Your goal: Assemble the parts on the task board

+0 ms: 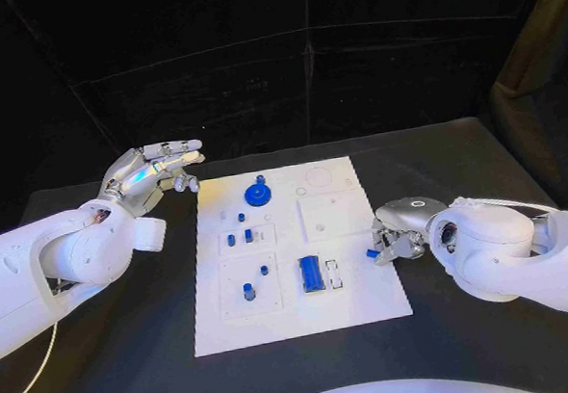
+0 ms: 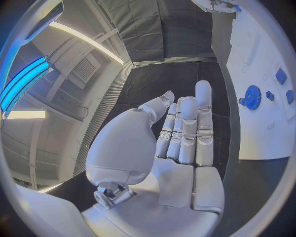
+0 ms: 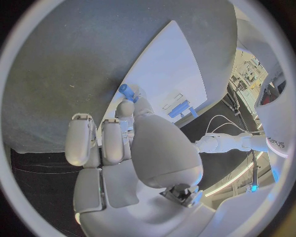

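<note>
right hand [image 1: 399, 239] pinches a small blue part [image 1: 373, 253] at board [image 1: 368, 307] right edge; left hand [image 1: 155, 173] released, upper left. step: carrying part; next, seat it in its slot.

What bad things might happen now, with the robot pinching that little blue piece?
The right hand pinches the small blue cylindrical part only at its fingertips, beside the white task board's edge, so it might slip and roll onto the black table. Moving in, the hand could also bump the blue rectangular block lying nearby.
</note>
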You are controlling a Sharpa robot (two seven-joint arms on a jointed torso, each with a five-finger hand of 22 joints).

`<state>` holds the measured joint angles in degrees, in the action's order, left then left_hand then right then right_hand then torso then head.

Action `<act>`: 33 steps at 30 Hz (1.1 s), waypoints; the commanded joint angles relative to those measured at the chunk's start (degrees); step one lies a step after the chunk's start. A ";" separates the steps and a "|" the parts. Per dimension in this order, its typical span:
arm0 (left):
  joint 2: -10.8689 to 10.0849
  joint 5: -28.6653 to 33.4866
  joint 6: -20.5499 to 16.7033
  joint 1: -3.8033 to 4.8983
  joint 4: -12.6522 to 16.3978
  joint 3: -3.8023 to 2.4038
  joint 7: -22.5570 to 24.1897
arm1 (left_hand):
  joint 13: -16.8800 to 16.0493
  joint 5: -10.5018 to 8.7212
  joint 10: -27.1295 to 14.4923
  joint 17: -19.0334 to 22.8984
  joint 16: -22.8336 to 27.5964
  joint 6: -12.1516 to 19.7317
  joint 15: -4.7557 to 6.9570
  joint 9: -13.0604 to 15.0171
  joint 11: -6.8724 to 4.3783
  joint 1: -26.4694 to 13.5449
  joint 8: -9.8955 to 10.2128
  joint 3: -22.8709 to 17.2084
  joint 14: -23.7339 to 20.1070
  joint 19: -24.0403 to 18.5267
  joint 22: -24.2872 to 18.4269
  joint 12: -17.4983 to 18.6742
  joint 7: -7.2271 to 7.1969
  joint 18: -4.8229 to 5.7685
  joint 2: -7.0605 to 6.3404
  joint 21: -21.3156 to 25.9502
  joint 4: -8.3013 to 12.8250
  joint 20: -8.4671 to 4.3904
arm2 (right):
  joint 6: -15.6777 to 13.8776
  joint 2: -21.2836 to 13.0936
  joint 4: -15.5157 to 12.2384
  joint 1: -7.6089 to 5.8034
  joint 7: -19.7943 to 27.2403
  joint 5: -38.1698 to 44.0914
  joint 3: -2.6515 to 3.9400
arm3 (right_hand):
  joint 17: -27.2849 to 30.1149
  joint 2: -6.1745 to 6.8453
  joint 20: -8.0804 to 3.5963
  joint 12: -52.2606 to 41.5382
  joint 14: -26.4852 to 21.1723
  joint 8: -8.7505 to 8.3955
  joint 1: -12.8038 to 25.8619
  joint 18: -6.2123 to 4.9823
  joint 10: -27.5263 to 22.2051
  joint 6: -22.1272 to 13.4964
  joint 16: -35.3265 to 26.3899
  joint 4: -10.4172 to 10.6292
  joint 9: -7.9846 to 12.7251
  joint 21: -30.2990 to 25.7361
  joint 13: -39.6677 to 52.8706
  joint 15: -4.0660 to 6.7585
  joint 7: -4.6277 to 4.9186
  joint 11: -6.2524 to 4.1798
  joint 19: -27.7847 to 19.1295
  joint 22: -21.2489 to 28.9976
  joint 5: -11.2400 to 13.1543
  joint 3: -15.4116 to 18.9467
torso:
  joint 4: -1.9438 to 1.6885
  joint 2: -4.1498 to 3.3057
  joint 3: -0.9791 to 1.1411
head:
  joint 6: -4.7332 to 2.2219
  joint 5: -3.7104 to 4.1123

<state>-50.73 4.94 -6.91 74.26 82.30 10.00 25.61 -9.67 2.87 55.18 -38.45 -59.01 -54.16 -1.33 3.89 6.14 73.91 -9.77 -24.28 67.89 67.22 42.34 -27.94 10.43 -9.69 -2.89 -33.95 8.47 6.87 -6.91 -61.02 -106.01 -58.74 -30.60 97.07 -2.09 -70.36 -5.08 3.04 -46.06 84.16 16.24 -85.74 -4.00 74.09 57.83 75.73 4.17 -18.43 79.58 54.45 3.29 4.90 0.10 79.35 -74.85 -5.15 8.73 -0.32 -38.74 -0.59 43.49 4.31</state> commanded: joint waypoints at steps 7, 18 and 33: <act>-0.15 -0.10 0.86 0.09 0.23 -0.04 -0.04 | -0.11 -0.11 -0.43 0.10 -0.08 0.33 -0.04 0.03 0.03 -0.19 -0.14 0.35 -0.55 -0.18 -0.13 -0.39 0.05 -0.72 0.52 0.33 0.09 0.08 | -1.67 -0.30 -0.93 0.40 -1.52 -4.41 -0.41 | -0.25 0.90 -0.04 0.98 2.25 -1.66 3.92 0.23 -0.20 0.54 -0.14 2.50 0.76 -0.24 -0.44 0.22 0.07 0.13 0.03 -0.09 -7.96 -1.69 | 0.00 -0.03 0.01 | -0.07 -0.10; -0.18 -0.10 0.86 0.09 0.28 -0.03 -0.09 | -0.11 -0.11 -0.43 0.10 -0.08 0.33 -0.04 0.03 0.03 -0.19 -0.14 0.35 -0.55 -0.18 -0.13 -0.39 0.05 -0.72 0.52 0.33 0.09 0.08 | -10.17 -1.72 -4.42 0.37 -0.15 -13.64 -0.39 | -1.82 3.29 -0.25 -0.28 2.64 -2.78 5.65 0.62 0.93 1.89 0.99 4.62 1.20 0.97 0.75 0.46 -0.25 -0.13 1.27 -1.79 -14.31 -5.74 | 0.01 -0.06 0.00 | 0.08 -0.19; -0.28 -0.10 0.89 0.10 0.43 -0.03 -0.11 | -0.11 -0.11 -0.44 0.10 -0.08 0.33 -0.04 0.03 0.03 -0.18 -0.14 0.35 -0.55 -0.18 -0.13 -0.39 0.05 -0.72 0.52 0.33 0.09 0.08 | -12.34 0.24 -4.64 0.36 0.42 -23.44 -0.39 | -2.96 6.27 -0.37 -1.29 2.84 -3.85 7.73 0.83 1.89 3.07 1.84 6.90 1.37 1.65 1.92 0.56 -0.38 -0.22 1.87 -2.77 -18.76 -10.89 | 0.02 -0.11 0.00 | 0.67 -0.57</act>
<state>-50.96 4.94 -6.70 74.26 82.59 10.01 25.32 -9.71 2.87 55.18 -38.40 -59.01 -54.15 -1.38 3.89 6.14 73.91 -9.77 -24.28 67.85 67.22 42.28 -28.00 10.43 -9.69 -2.89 -33.95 8.47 6.87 -17.79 -61.04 -110.72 -58.31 -30.65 77.92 -2.48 -73.28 0.97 2.66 -47.02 83.93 12.73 -78.07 -3.99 75.56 60.58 77.41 11.00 -17.01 80.92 56.32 3.50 4.55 -0.11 81.02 -74.94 -23.68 -1.99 -0.30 -38.84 -0.58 44.12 3.76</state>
